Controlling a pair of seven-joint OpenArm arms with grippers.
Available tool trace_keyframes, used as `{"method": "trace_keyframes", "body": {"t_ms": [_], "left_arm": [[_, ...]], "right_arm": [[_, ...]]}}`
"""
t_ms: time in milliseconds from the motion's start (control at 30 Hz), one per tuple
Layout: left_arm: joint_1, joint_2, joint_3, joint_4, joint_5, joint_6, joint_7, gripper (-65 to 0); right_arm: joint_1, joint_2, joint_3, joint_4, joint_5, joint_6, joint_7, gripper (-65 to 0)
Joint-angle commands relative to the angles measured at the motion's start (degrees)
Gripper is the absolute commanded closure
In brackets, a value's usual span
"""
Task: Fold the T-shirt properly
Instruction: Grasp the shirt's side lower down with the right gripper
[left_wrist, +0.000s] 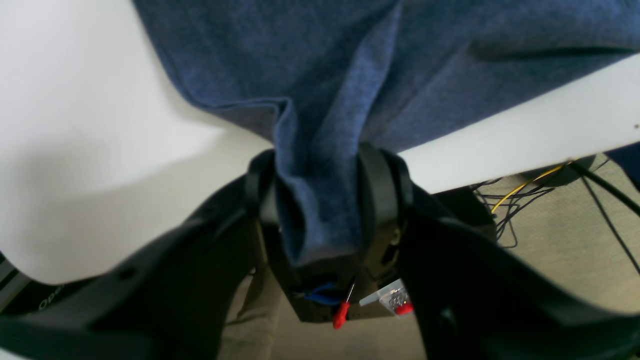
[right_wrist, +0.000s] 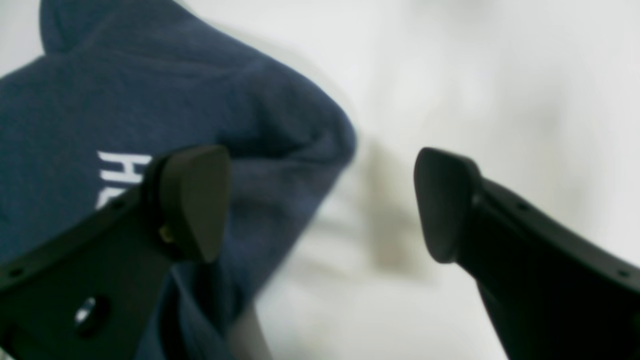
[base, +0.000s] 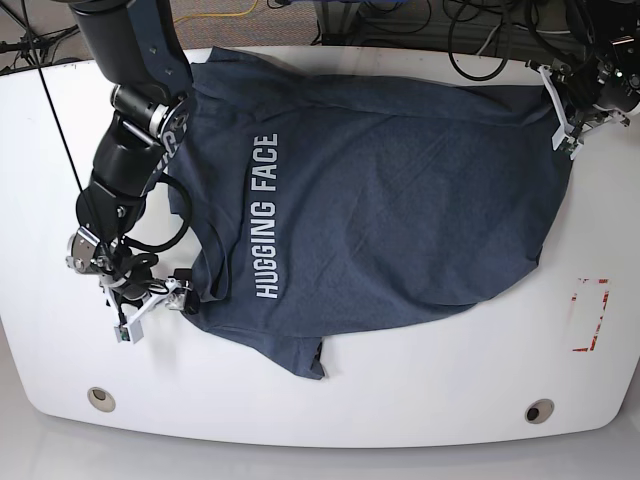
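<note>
Cables (base: 470, 40) beyond T-shirt (base: 400, 210)

Base view sharp, evenly and brightly lit, soft shadows under the T-shirt (base: 380, 210) hem on the white tabletop (base: 450, 380). Right wrist view heavily blurred; tabletop washed out. Left wrist view soft, foreground claw (left_wrist: 320, 200) dark, out of focus

The T-shirt (base: 390, 200) covers most of the table (base: 420, 390), reaching its far edge. Bare table lies open along the near edge and the near right corner, where only a red mark (base: 590, 315) sits flat. The left edge is crowded by the right arm (base: 125, 160). Cables (base: 470, 30) crowd the floor beyond the far edge.
</note>
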Motion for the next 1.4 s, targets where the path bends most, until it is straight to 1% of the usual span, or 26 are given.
{"method": "trace_keyframes", "body": {"t_ms": [0, 133, 233, 367, 500, 700, 833, 1033, 1200, 1267, 1367], "left_arm": [[-0.1, -0.6, -0.3, 1.0, -0.1, 0.0, -0.1, -21.9], [-0.1, -0.6, -0.3, 1.0, -0.1, 0.0, -0.1, -21.8], [-0.1, -0.6, -0.3, 1.1, -0.1, 0.0, -0.1, -21.8], [-0.1, -0.7, -0.5, 1.1, -0.1, 0.0, -0.1, -21.8], [-0.1, -0.8, -0.5, 1.1, -0.1, 0.0, -0.1, -21.8], [-0.1, -0.7, -0.5, 1.1, -0.1, 0.0, -0.1, -21.8], [-0.1, -0.7, -0.4, 1.1, -0.1, 0.0, -0.1, -21.8], [-0.1, -0.9, -0.4, 1.1, -0.1, 0.0, -0.2, -21.8], [-0.1, -1.0, -0.4, 1.1, -0.1, 0.0, -0.2, -21.8], [-0.1, -1.0, -0.4, 1.0, -0.1, 0.0, -0.2, -21.8], [-0.1, -1.0, -0.4, 1.0, -0.1, 0.0, -0.2, -21.8]], "right_arm": [[3.4, 0.4, -0.1, -2.5, 1.4, -1.2, 4.7, -54.5], [4.5, 0.3, -0.3, -7.0, 1.4, -4.0, 9.0, -54.5], [5.4, 0.2, -0.4, -11.0, 1.2, -5.1, 11.1, -54.5], [5.8, 0.2, -0.4, -14.3, 1.1, -7.1, 12.1, -54.5], [5.4, -0.9, -0.5, -14.5, 1.0, -9.5, 13.4, -54.5], [3.4, -1.5, -0.5, -13.9, 1.0, -11.7, 13.5, -54.5], [1.4, -1.5, -0.5, -11.2, 1.0, -13.1, 13.0, -54.5], [-1.6, -1.4, -0.5, -4.3, 1.0, -13.1, 9.1, -54.5], [-4.9, -1.2, -0.5, 4.5, 0.9, -13.1, 5.1, -54.5], [-6.1, -0.3, -0.5, 7.5, 0.9, -13.1, 4.0, -54.5], [-7.1, 0.3, -0.5, 9.1, 0.9, -13.1, 3.2, -54.5]]}}
